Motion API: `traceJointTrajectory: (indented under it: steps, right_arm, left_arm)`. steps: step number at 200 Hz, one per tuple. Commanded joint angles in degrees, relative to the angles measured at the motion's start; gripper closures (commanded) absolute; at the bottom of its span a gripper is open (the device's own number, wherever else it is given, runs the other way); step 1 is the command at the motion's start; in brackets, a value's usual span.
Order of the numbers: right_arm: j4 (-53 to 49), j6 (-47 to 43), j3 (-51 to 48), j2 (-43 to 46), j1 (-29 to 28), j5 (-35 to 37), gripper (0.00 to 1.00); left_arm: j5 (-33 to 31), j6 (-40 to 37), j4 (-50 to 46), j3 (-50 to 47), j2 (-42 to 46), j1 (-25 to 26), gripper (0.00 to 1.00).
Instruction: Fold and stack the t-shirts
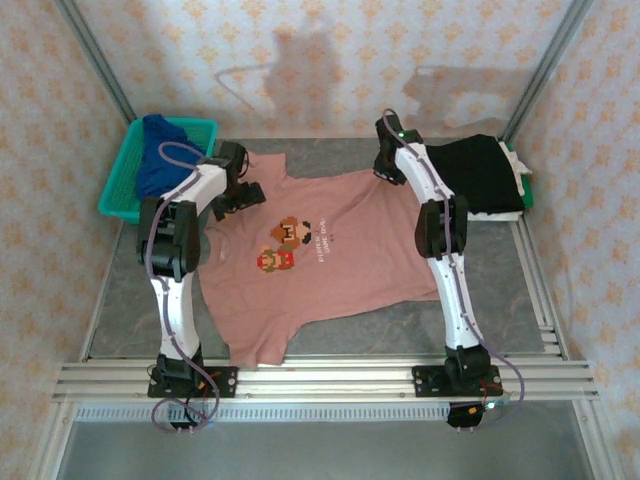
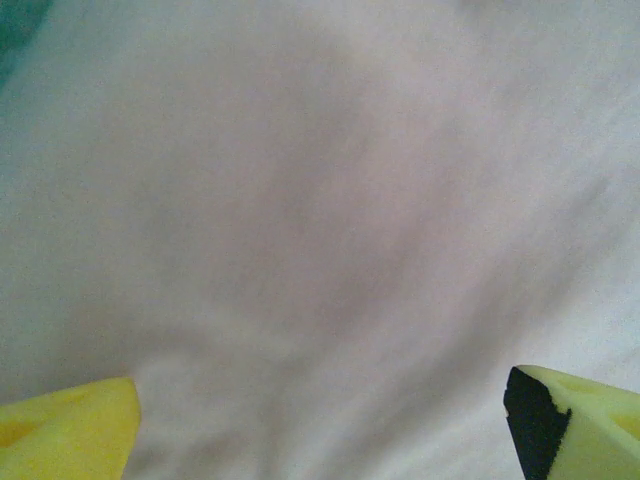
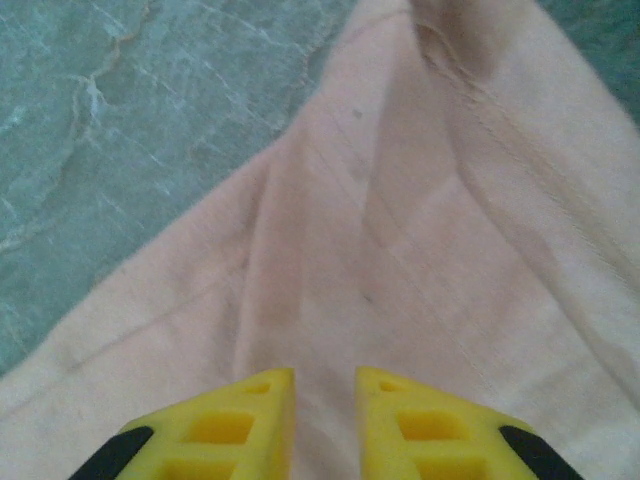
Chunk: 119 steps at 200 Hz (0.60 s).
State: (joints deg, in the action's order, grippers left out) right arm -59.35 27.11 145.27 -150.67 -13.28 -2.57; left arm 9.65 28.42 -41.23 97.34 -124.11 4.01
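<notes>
The dusty-pink t-shirt lies spread flat on the table with its pixel-art print facing up. My left gripper hovers close over the shirt's upper left part, its jaws wide open over blurred pink cloth. At the shirt's far right corner my right gripper has its yellow fingers drawn close on a raised ridge of the pink cloth. The royal-blue t-shirt sits bunched in the basket. The black t-shirt lies folded at the back right.
The teal mesh basket stands at the back left corner. Bare grey tabletop shows in front of the shirt and beside its corner. Metal frame rails run along the near edge, and papered walls close in the sides.
</notes>
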Motion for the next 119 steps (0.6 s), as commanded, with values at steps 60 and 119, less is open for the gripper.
traceJointTrajectory:
  steps: [60,119]
  right_arm:
    - [10.54,-1.85,-46.78,38.9,0.27,-1.39,0.66]
    - [7.03,4.82,-83.11,65.9,0.27,3.01,0.52]
  left_arm:
    - [1.06,-2.22,-13.26,36.67,-24.45,-0.21,0.1]
    - [2.03,-4.41,-17.96,43.7,-21.18,-0.15,0.04]
